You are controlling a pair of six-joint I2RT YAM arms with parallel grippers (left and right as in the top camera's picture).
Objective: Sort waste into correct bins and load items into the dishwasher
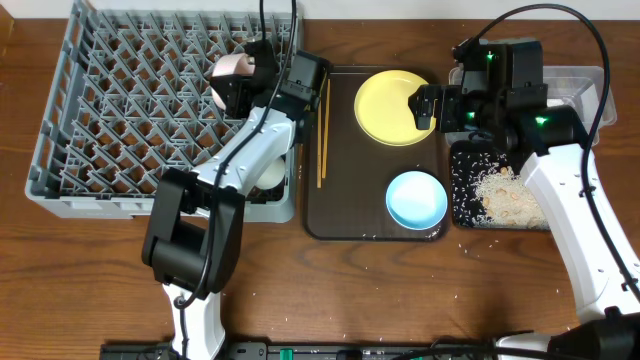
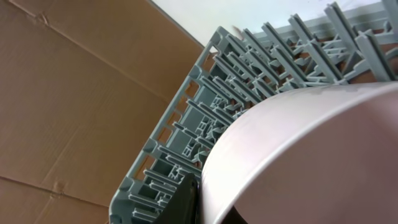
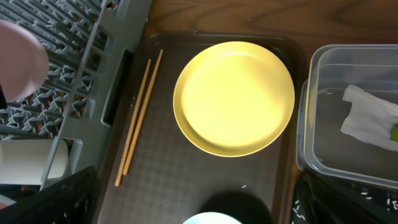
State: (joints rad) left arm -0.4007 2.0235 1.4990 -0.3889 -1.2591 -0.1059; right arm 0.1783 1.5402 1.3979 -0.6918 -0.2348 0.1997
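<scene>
Landmark: brown serving tray (image 1: 345, 190) on worktop (image 1: 400, 290). Carrying yellow plate (image 1: 393, 106) at far end, light blue bowl (image 1: 416, 198) at near end, chopsticks (image 1: 322, 130) along left edge.

Left of tray: grey dish rack (image 1: 120, 110), small white cup (image 1: 271, 174) in corner pocket nearest tray. Left pincer (image 1: 243, 90) over rack, clamped tight on pale pink bowl (image 1: 230, 68).

Right of tray: clear tub (image 3: 329, 74) with crumpled napkin (image 3: 367, 123) and yellow-green wrapper (image 3: 393, 132); nearer, black tray (image 1: 458, 170) with rice scraps (image 1: 505, 198).

Right pincer (image 1: 422, 105) spread wide above plate's right rim, gripping nothing.
</scene>
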